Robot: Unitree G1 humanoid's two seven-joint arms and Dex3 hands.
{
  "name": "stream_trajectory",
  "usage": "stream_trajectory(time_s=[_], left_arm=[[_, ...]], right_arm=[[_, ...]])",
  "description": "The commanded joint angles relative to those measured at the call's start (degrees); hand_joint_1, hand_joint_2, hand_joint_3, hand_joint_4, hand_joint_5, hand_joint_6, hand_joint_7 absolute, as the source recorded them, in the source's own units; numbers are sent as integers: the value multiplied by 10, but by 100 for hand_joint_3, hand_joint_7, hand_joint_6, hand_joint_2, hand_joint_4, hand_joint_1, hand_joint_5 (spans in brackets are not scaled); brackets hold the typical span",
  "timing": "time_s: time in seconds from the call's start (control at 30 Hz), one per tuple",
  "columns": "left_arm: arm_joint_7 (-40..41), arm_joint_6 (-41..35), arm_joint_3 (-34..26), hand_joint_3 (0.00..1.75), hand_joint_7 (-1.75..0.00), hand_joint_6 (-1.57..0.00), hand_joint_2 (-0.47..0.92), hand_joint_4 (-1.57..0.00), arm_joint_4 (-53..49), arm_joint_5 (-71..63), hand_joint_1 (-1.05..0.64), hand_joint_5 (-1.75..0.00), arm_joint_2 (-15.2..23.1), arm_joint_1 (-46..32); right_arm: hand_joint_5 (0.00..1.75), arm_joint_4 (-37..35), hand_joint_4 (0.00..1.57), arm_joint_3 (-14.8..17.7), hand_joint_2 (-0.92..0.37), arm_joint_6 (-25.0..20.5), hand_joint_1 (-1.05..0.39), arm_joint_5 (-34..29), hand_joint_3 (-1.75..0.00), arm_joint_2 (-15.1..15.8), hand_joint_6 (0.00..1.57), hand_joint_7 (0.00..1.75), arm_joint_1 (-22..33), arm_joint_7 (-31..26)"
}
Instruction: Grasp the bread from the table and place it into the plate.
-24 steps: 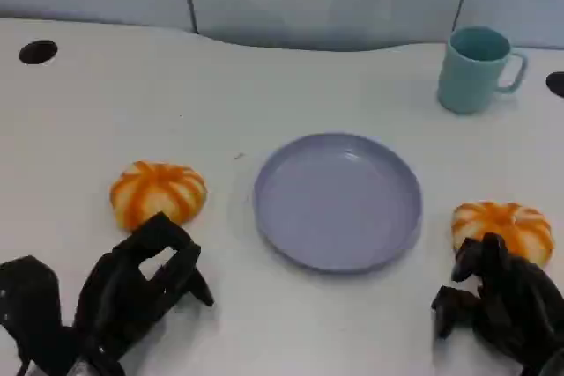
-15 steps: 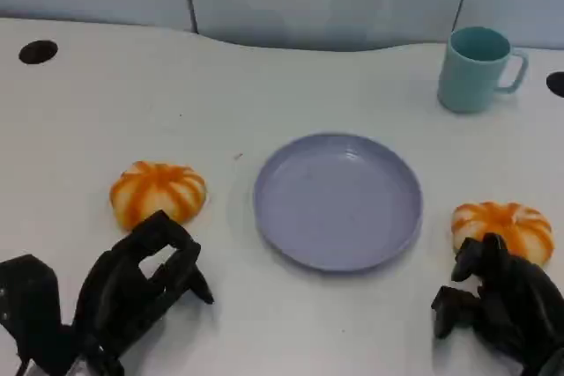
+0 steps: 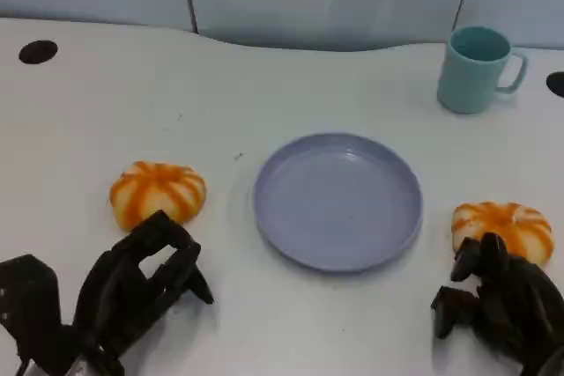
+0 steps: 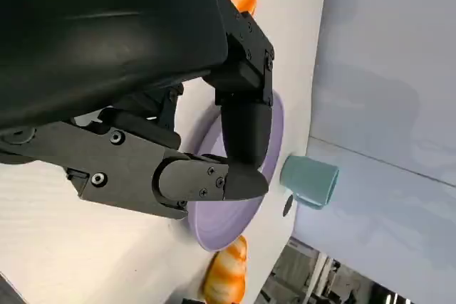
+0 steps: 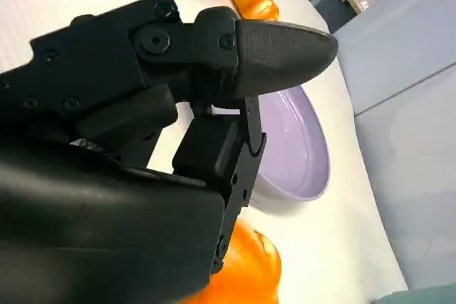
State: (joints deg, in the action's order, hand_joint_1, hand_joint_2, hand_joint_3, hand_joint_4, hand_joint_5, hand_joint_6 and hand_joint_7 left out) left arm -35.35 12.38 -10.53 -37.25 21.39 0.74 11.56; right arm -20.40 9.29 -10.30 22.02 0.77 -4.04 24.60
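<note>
Left hand [image 3: 141, 283] hovered empty, fingers closed, near left bread [image 3: 158, 192]. Right hand [image 3: 493, 301] likewise closed beside right bread [image 3: 502, 228] (plate [image 3: 337, 202] bare).

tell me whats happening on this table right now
A robot is set to move bread onto the empty purple plate, but nothing is grasped yet. Its left hand sits just short of the left bun, and its right hand is right at the right bun. A teal mug stands behind.

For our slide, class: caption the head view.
Two orange buns flank an empty purple plate; both black hands wait nearby.
</note>
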Motion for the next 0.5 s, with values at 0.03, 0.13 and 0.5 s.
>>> stream_trajectory(time_s=[0.03, 0.13, 0.5], left_arm=[[-1, 2, -4, 29, -174, -47, 92, -68, 2, -1, -51, -175, 10, 0], [-1, 2, -4, 29, -173, -47, 92, -68, 2, -1, -51, -175, 10, 0], [28, 120, 0, 25, -133, -48, 92, -52, 2, -42, -59, -162, 4, -2]], right_arm=[[128, -2, 132, -1, -92, -6, -47, -6, -49, 6, 121, 122, 9, -8], [128, -2, 132, -1, -92, -6, -47, -6, -49, 6, 122, 121, 9, -8], [127, -20, 130, 5, -92, 1, -46, 3, -48, 2, 119, 120, 1, 2]])
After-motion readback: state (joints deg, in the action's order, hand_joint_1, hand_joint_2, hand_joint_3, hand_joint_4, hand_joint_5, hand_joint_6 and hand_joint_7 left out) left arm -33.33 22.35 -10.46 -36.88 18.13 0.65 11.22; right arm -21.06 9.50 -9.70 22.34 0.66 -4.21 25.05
